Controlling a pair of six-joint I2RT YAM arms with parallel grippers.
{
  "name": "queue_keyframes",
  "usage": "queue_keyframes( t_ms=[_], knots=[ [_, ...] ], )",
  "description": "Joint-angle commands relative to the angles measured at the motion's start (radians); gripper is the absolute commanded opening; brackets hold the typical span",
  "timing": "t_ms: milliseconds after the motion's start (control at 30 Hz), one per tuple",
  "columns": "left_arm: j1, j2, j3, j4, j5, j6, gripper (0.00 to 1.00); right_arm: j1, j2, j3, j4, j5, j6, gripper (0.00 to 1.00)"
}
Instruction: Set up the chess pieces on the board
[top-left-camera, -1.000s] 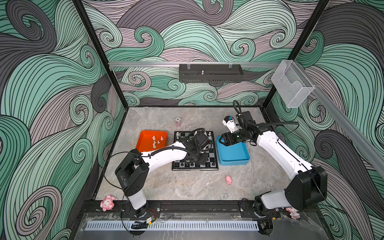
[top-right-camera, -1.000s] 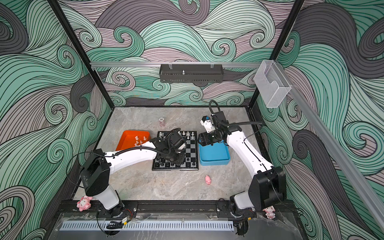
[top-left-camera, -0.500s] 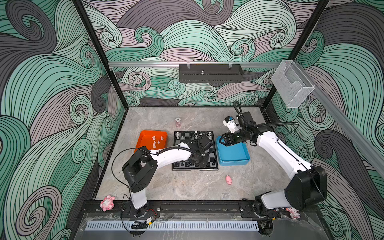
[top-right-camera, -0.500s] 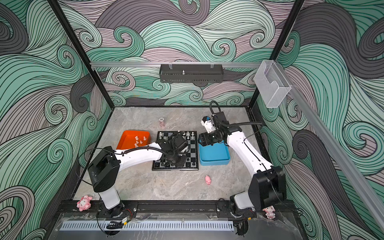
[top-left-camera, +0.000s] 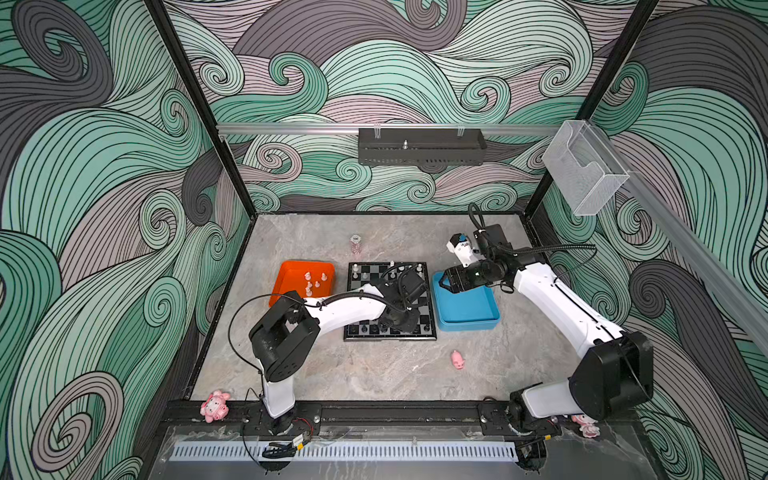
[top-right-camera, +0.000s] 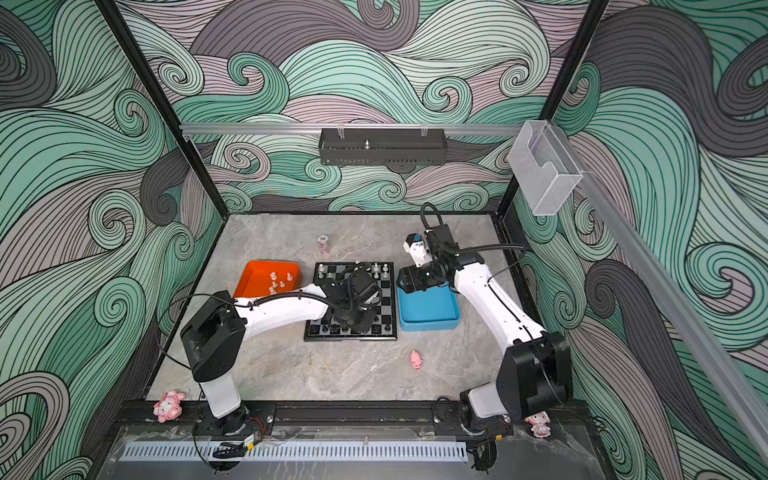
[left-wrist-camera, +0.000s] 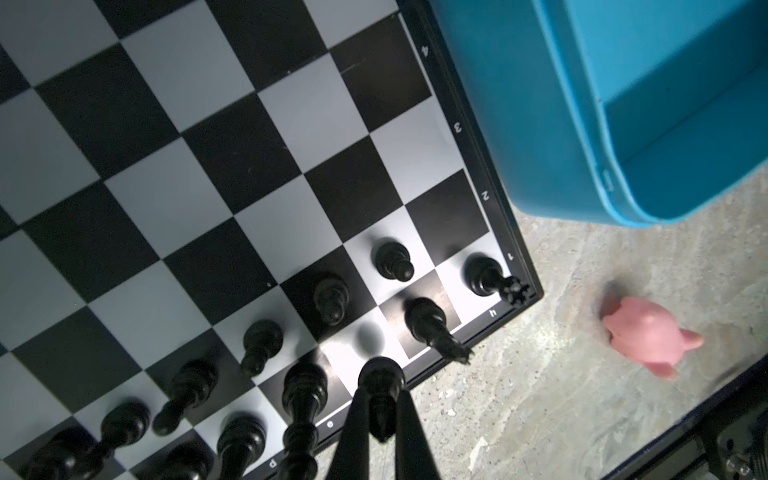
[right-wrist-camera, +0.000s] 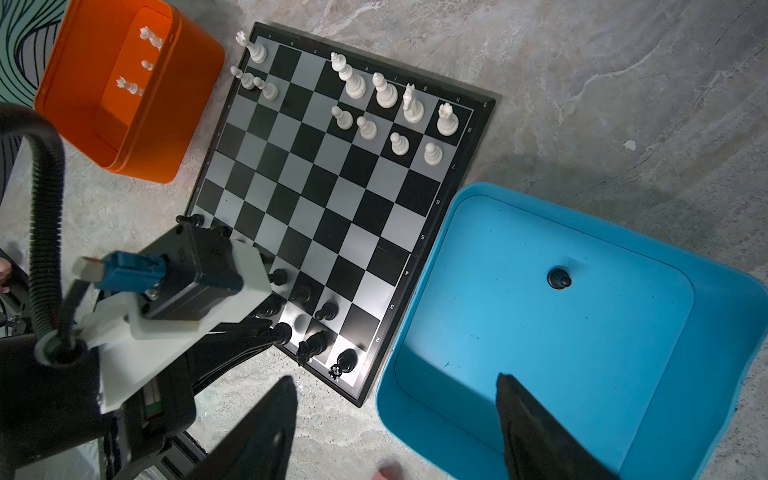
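A black piece (left-wrist-camera: 380, 374) is pinched between the closed fingers of the left gripper (left-wrist-camera: 381, 401), poised over the vacant edge-row square of the board (right-wrist-camera: 332, 208), among the placed black pieces (left-wrist-camera: 428, 322); that side looks nearly complete; one black pawn (right-wrist-camera: 559, 279) lies in the blue tray (right-wrist-camera: 582, 374), where the right gripper (right-wrist-camera: 395, 380) hangs with jaws wide and empty; the placed white pieces (right-wrist-camera: 386, 95) fill the far rows only partly; several loose white pieces (right-wrist-camera: 129, 87) wait in the orange tray (right-wrist-camera: 137, 145).
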Motion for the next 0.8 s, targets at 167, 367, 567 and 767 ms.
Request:
queue_keyframes(
  t_ms=[167,367,567,767],
  knots=[
    [-0.005,0.029,0.036,-0.003,-0.03,0.004,0.0,-0.008,0.009,-0.009,0.004,-0.014,-0.003,0.76],
    [-0.005,0.031,0.035,-0.001,-0.046,0.004,0.0,-0.009,0.01,-0.009,0.003,-0.016,-0.005,0.76],
    [-0.005,0.031,0.033,0.003,-0.058,0.002,0.0,-0.01,0.01,-0.01,0.005,-0.018,-0.005,0.76],
    [-0.005,0.031,0.03,0.011,-0.06,0.003,0.0,-0.012,0.01,-0.011,0.005,-0.018,-0.005,0.76]
  ],
)
